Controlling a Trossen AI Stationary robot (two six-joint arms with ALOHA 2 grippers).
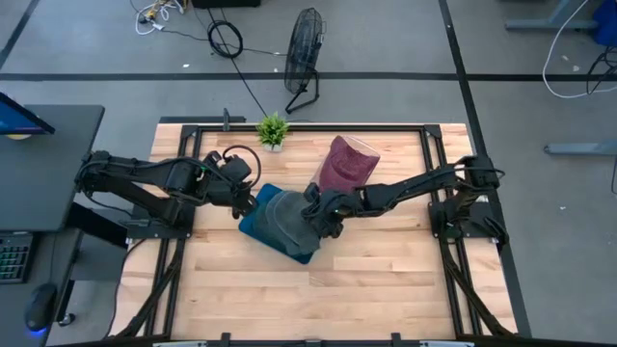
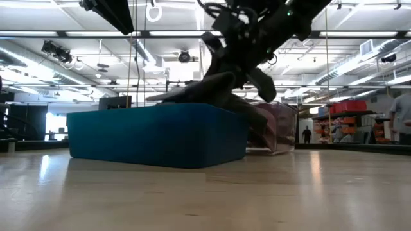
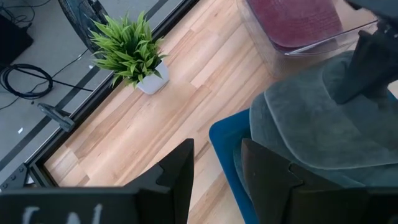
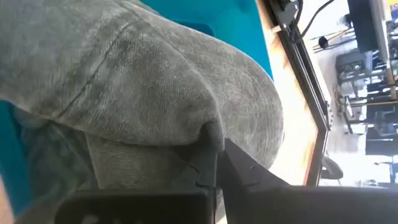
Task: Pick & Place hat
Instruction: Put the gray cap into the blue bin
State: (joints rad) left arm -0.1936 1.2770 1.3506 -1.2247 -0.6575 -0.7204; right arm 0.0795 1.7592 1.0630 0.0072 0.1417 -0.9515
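1. Nearest the low camera runs the bare wooden table (image 2: pixel 205 199); on it, toward the middle of the high view, sits a blue box (image 2: pixel 154 135) whose flat front wall faces the camera
2. A grey hat (image 1: pixel 284 220) lies on top of the blue box, its soft crown spread over the box's upper face and its edge sagging over the box's right side in the low view
3. The right gripper (image 4: pixel 216 163) is at the hat: its fingers are pressed together on a fold of the grey fabric, pinching it, with the arm reaching in from the table's right side
4. The left gripper (image 3: pixel 214 171) sits just beside the box's left edge, its two dark fingers spread apart with the box corner between and beyond them; they touch nothing that can be seen
5. Just behind the box stands a clear container (image 1: pixel 345 162) holding a maroon cloth item, touching or nearly touching the hat's far side; which cannot be told
6. Farther back, at the table's rear edge, a small potted plant (image 1: pixel 273 130) stands well apart from the box
7. Beyond the table, on the floor, a black fan (image 1: pixel 304 58) stands near a coiled cable (image 1: pixel 225 39)
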